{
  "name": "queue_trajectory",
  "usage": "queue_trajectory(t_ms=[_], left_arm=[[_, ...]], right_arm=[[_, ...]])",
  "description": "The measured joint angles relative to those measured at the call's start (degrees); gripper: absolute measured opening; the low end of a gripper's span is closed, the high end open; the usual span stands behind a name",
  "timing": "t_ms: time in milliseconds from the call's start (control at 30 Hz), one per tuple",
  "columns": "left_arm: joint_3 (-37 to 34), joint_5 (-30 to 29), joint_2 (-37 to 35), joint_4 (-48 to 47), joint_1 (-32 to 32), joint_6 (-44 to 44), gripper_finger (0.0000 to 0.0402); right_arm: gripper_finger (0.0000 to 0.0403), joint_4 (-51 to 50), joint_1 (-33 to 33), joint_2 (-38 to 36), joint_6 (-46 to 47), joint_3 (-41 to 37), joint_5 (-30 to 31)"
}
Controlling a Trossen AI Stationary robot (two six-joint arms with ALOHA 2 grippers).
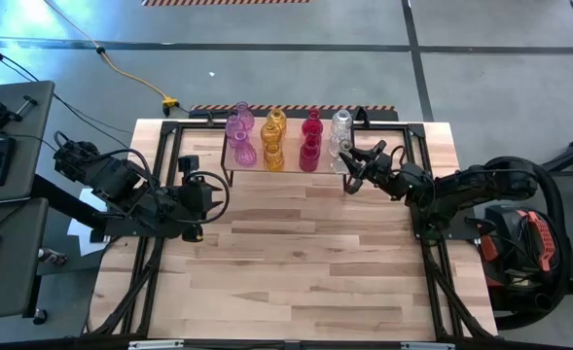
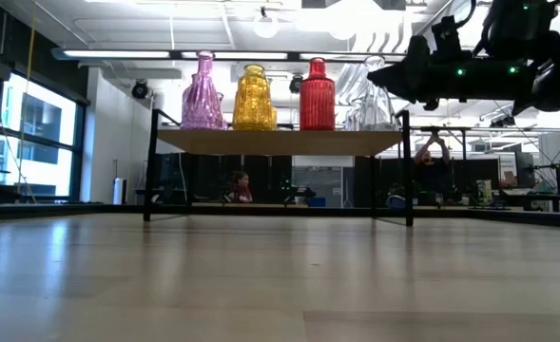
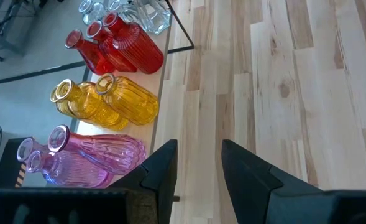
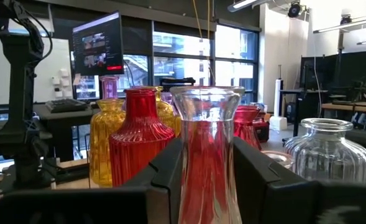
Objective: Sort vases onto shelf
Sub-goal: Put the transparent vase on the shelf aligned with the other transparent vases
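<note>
A light wooden desk [image 1: 296,262] carries the shelf [image 2: 280,142] at its far edge, with pink, yellow and red vases [image 1: 273,139] lined up on it in threes. The right pincer [image 4: 206,163] is at the shelf's right end, closed around a clear vase [image 4: 205,155]. The left pincer [image 3: 198,168] hangs over bare desk near the shelf's left end, fingers parted, holding nothing.

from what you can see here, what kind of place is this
Probably a robotics lab or workshop. The wooden table stands on a bare concrete floor with a yellow cable across it, a monitor glows beside bright windows, and more workstations and a person show behind.
</note>
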Motion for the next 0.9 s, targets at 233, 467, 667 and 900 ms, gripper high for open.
queue_trajectory(t_ms=[233, 467, 667, 900], left_arm=[[-0.02, -0.13, 0.00, -0.02, 0.00, 0.01, 0.0117], [-0.02, -0.13, 0.00, 0.00, 0.01, 0.02, 0.0117], [-0.02, -0.13, 0.00, -0.01, 0.01, 0.02, 0.0117], [-0.02, -0.11, 0.00, -0.01, 0.00, -0.02, 0.0117]], right_arm=[[0.0101, -0.27, 0.00, -0.02, 0.00, 0.00, 0.27], [0.0129, -0.68, 0.00, 0.00, 0.00, -0.02, 0.32], [0.0140, -0.58, 0.00, 0.00, 0.00, -0.02, 0.31], [0.0150, -0.51, 0.00, 0.00, -0.07, -0.02, 0.30]])
